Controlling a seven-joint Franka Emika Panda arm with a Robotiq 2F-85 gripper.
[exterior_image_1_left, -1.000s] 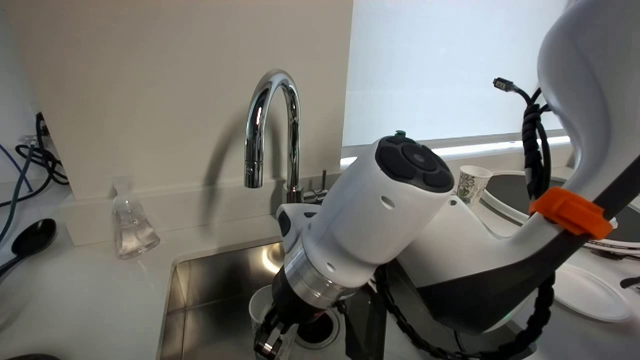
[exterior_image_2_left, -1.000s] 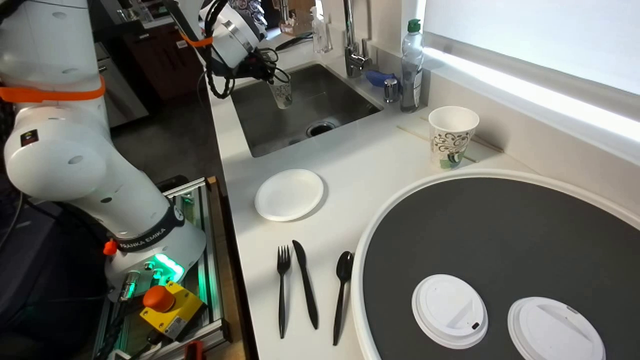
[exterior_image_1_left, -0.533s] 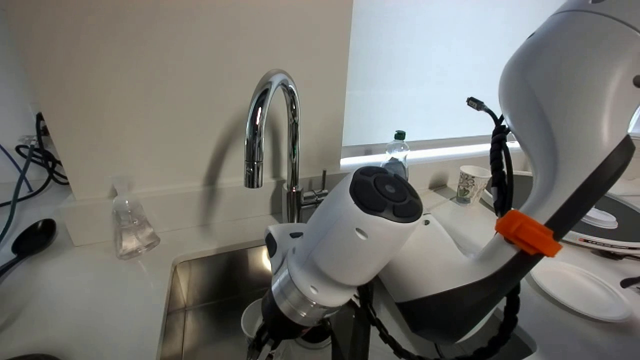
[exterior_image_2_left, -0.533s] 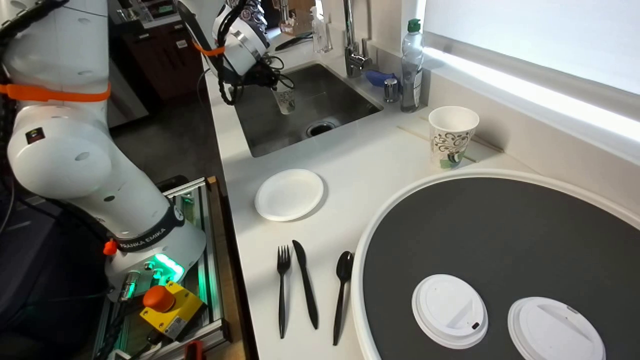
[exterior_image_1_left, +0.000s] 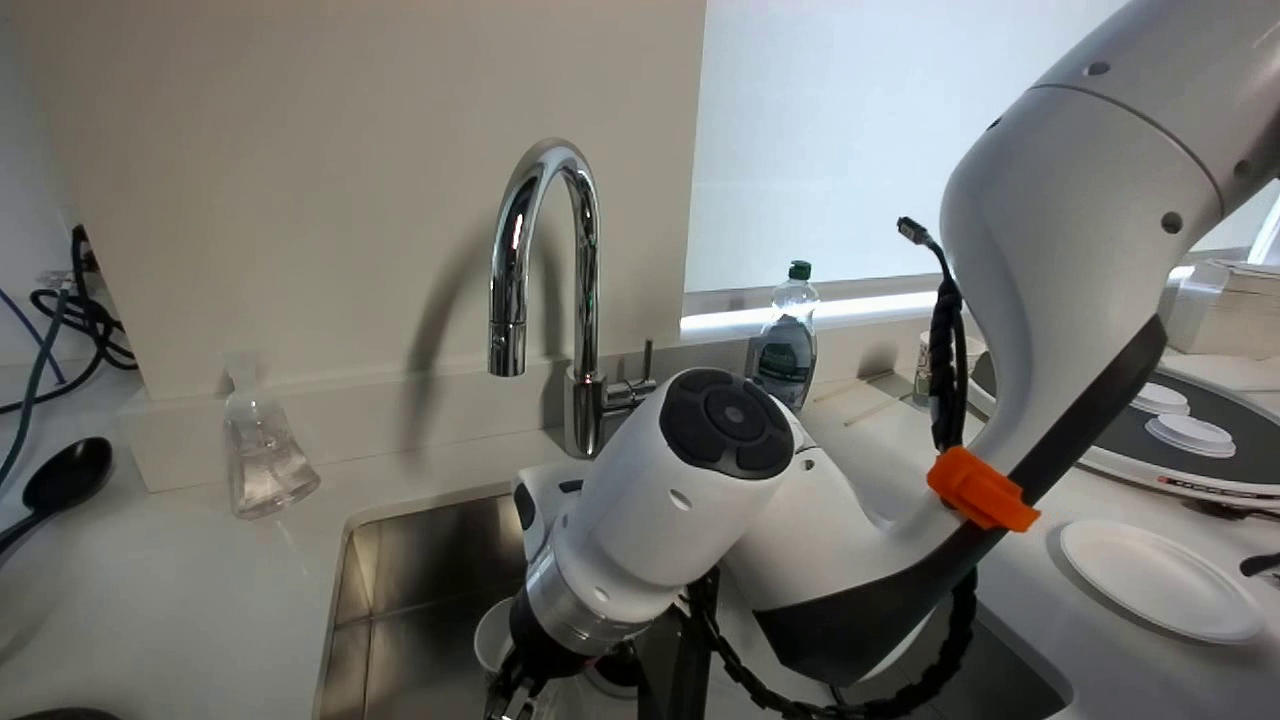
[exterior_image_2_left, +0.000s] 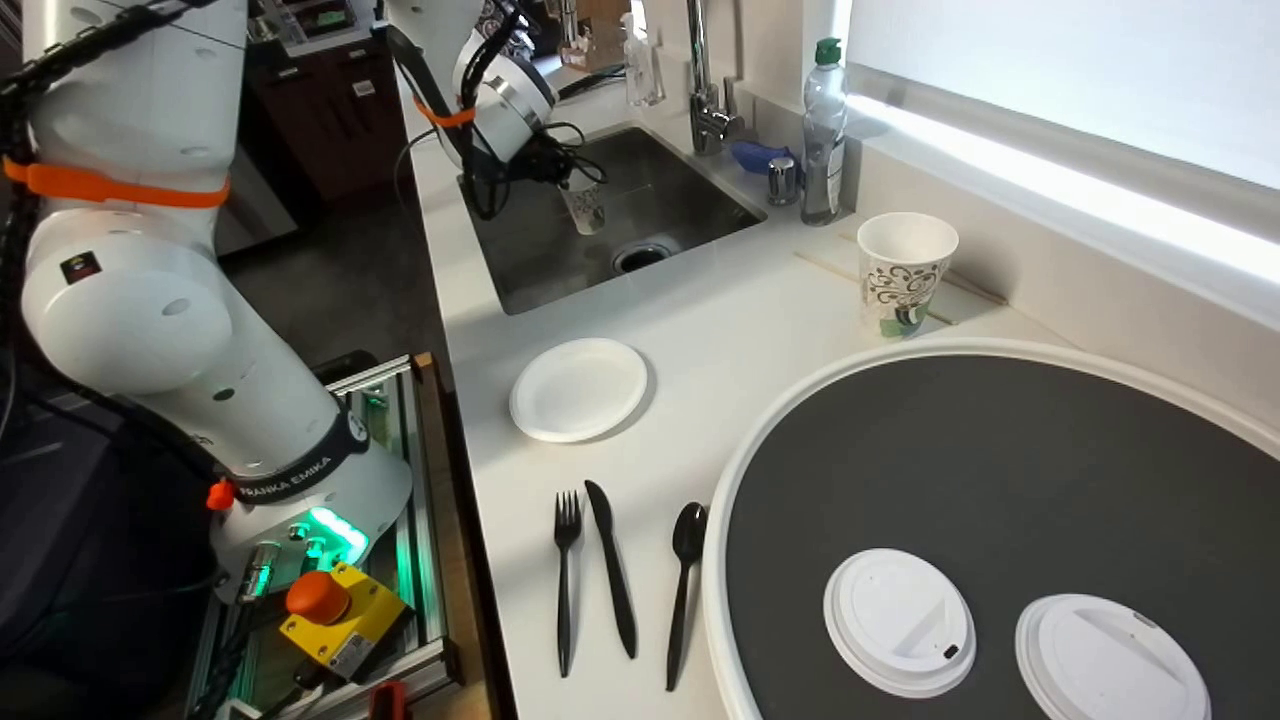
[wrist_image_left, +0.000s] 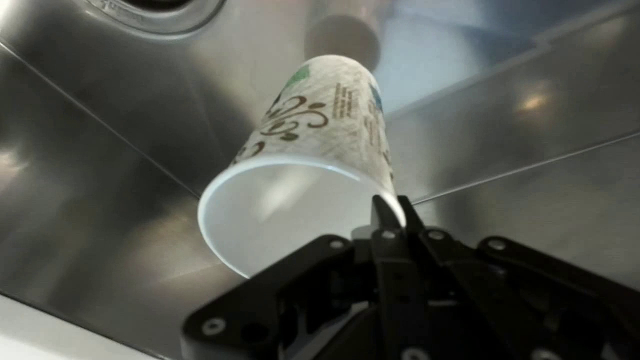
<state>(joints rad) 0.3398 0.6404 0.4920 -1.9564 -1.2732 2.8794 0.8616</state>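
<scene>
A: Item and condition?
B: One tapered white paper cup, printed with brown scrolls and small green and blue patches; interior plain white, rim rounded.
A: Position?
B: Tilted, within the rectangular stainless-steel sink, near the round metal drain; contact with the sink floor cannot be determined.
A: Jaws?
B: The black two-fingered gripper is pinched across the cup's wall at the rim, one finger inside, one outside.

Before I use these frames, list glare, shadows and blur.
Wrist view: bright reflections on the steel sink, a light streak inside the paper cup, its small print too soft to read. In an exterior view: the faucet throws a soft shadow on the wall. In both exterior views: a strip of glare below the window shade.
</scene>
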